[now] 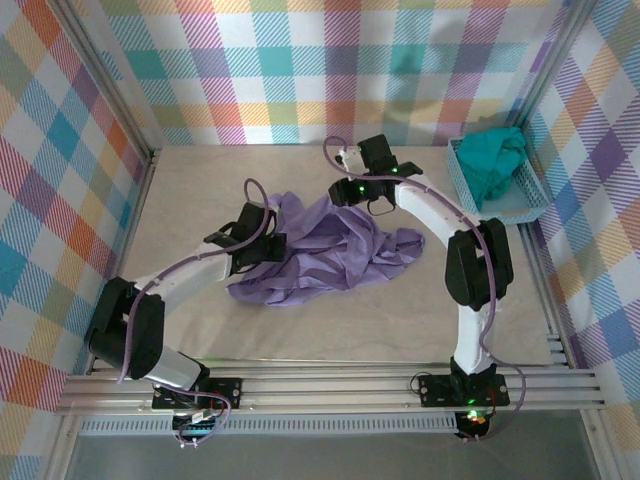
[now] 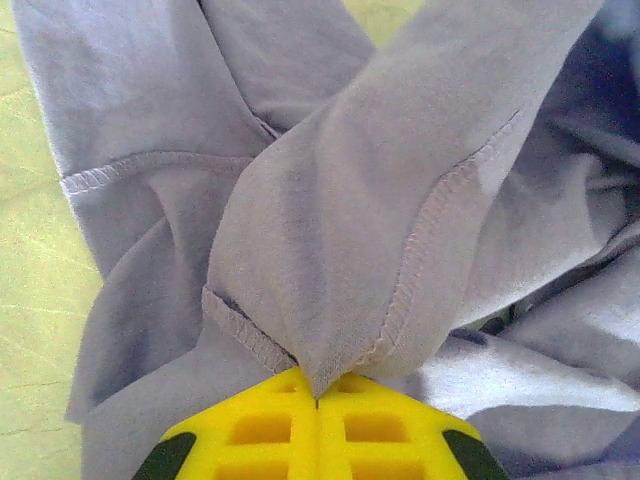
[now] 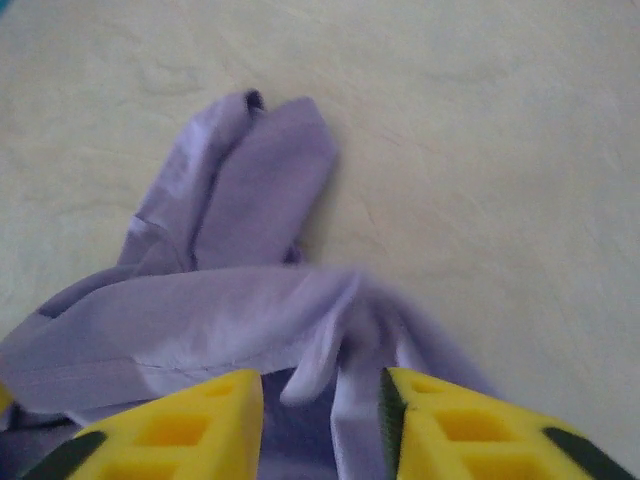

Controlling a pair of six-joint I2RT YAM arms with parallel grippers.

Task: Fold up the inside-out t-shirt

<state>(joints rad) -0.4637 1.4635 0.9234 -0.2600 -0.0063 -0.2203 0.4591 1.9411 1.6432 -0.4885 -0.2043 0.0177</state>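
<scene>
Fabric of the inside-out t-shirt point(image 1: 320, 255) is lying bunched lengthwise left-to-right, your left gripper point(image 2: 318, 395) pinching its seamed fold, your right gripper point(image 3: 320, 385) hovering with jaws parted.

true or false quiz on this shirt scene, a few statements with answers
1. The left claw is shut on the t-shirt. True.
2. The right claw is clamped shut. False: its jaws stand apart, with purple cloth just below them.
3. The teal garment lies in the basket. True.
4. The t-shirt is neatly folded. False: it lies crumpled on the table.
</scene>
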